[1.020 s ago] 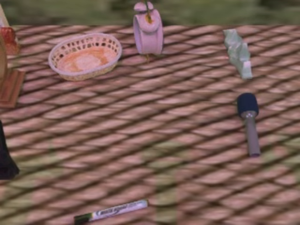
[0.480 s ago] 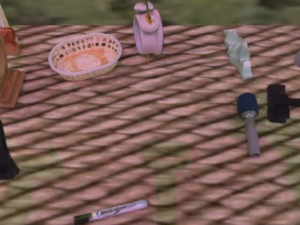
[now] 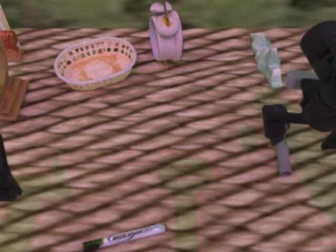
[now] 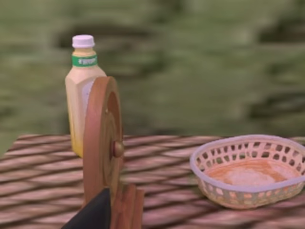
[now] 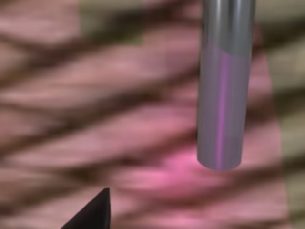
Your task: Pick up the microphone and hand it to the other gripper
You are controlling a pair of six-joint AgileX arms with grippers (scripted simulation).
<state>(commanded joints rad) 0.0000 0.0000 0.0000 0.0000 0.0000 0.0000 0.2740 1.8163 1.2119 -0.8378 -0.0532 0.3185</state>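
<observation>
The microphone (image 3: 282, 149) is seen lying flat on the desk (image 3: 173, 157) toward its right side, just below the pale green block (image 3: 266, 59), with its dark foam head pointing toward the far edge and its slim grey handle running back toward the near edge. It is judged to be light and stiff along the handle, while the foam head would give under pressure and offer a poor purchase; the handle looks smooth and round, so it may roll or slip if pinched off-centre. Hold is best taken across the handle near the silvery collar, leaving the lower handle free for the other jaws to receive. In the right wrist view the free end of the handle (image 5: 223, 90) is shown lying on the desk, with only one dark fingertip visible at the frame's edge. The right gripper (image 3: 274, 124) is now positioned directly over the head and collar, covering them in the top view; whether its jaws are open or closed on anything cannot be told. Half a second ago it stood clear, just beside the head on the right, and a second ago it was absent from the top view. The microphone itself has not shifted. The left gripper (image 3: 6, 181) is parked at the desk's left edge.
</observation>
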